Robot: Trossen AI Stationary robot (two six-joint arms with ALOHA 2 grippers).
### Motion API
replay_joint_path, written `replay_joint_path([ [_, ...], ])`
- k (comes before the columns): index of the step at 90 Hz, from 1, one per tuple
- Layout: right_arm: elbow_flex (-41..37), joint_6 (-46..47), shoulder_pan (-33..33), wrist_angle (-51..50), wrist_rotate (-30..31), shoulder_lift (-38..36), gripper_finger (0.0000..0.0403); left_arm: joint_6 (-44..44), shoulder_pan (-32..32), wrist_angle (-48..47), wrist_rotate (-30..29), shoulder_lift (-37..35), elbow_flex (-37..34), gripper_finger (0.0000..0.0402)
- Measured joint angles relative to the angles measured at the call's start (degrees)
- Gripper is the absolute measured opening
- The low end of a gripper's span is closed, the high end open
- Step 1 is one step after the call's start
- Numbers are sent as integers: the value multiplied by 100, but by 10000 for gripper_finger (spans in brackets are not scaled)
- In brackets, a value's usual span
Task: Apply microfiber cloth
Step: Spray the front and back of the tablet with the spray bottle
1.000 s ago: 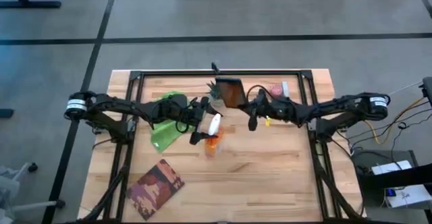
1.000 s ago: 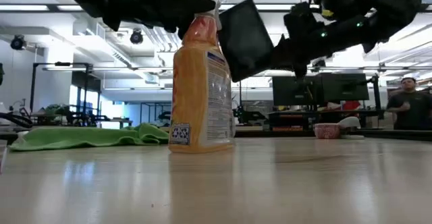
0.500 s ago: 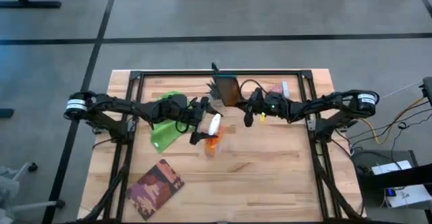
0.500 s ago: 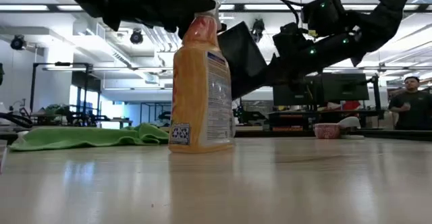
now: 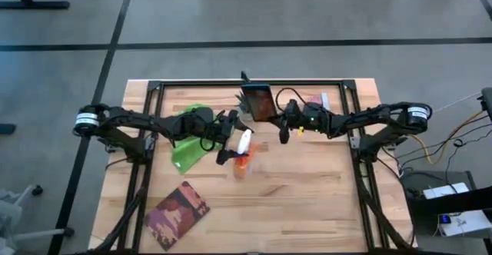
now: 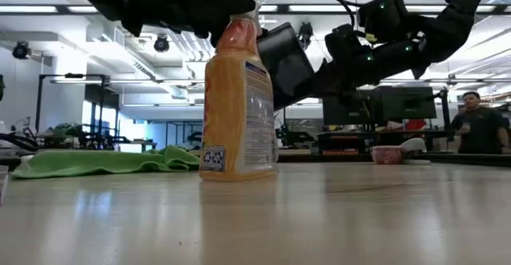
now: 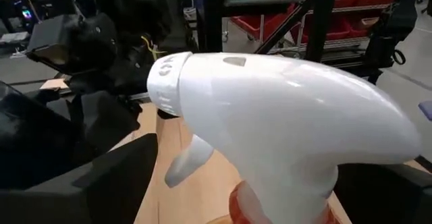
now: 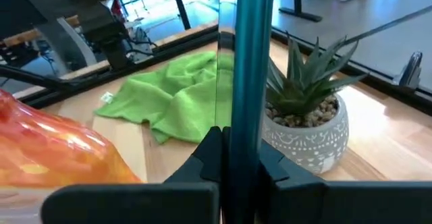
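With my right jaws (image 5: pixel 281 124) pinching the tablet (image 5: pixel 261 104) aloft, I should free the left jaws (image 5: pixel 231 144), open around the bottle (image 6: pixel 237 105), for the cloth (image 5: pixel 187 146).

The tabletop (image 5: pixel 307 193) is of pale wooden planks, edged by a black metal frame (image 5: pixel 254 84), and stands on a grey floor (image 5: pixel 231 17) crossed by dark lines. Beyond it, at table height, a wide workshop opens out under long ceiling strip lights (image 6: pixel 72 9). Dark monitors (image 6: pixel 399 105) and benches stand in the distance, and a person (image 6: pixel 477 129) in dark clothing is at the far right. Red storage bins (image 7: pixel 364 21) on dark shelving show past the table, and cables (image 5: pixel 446 151) trail beside it.
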Motion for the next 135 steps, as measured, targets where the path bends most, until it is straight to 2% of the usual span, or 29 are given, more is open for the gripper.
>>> replay_joint_path([
  [62,0,6,0,-20,0,-2,8,-239,0,-36,14,4,0,388],
  [74,0,4,0,-20,0,-2,8,-240,0,-41,182,4,0,382],
  [84,0,4,0,-20,0,-2,8,-240,-2,-43,208,4,0,345],
  [106,0,7,0,-20,0,-2,8,-232,-5,-28,171,7,2,200],
  [115,0,8,0,-18,1,-2,8,-301,-4,-46,167,7,2,155],
  [119,-2,7,0,7,2,-2,8,-341,-4,-46,151,7,2,144],
  [135,-2,7,0,241,26,-7,8,-367,-4,-43,146,7,2,145],
])
